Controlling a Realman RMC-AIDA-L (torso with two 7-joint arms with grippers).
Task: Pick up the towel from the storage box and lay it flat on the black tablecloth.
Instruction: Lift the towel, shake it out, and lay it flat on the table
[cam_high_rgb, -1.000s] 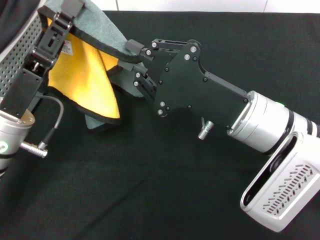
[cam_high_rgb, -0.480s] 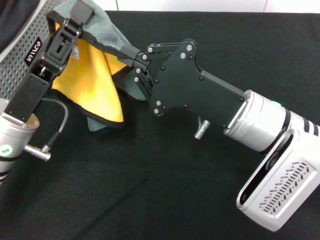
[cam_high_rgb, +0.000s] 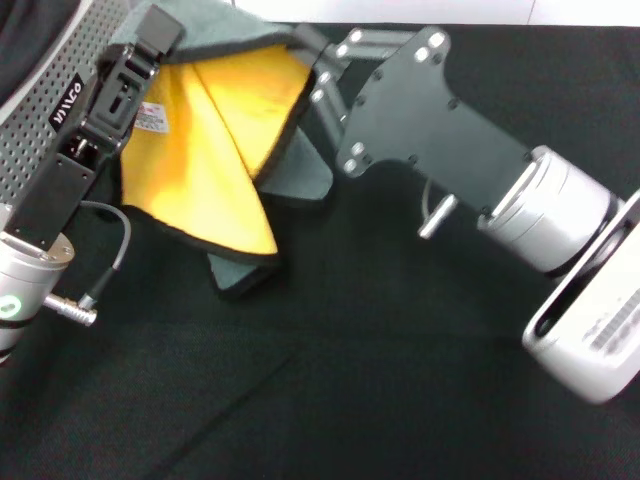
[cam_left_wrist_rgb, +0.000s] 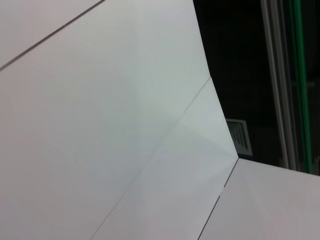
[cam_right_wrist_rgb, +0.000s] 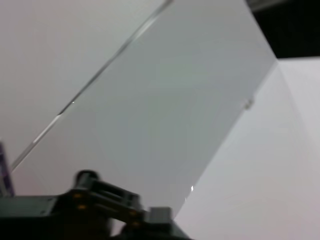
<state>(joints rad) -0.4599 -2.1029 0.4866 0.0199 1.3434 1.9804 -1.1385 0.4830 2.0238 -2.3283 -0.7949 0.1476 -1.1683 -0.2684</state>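
Storage box (cam_high_rgb: 45, 110) at far left, left gripper (cam_high_rgb: 155, 35) clamped on one upper corner of the towel (cam_high_rgb: 205, 160), yellow face hanging folded above the black tablecloth (cam_high_rgb: 350, 380), right gripper (cam_high_rgb: 305, 50) pinching the opposite upper edge.

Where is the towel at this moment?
In the head view the towel hangs at the upper left, held between the left gripper and the right gripper, above the black tablecloth, beside the storage box.
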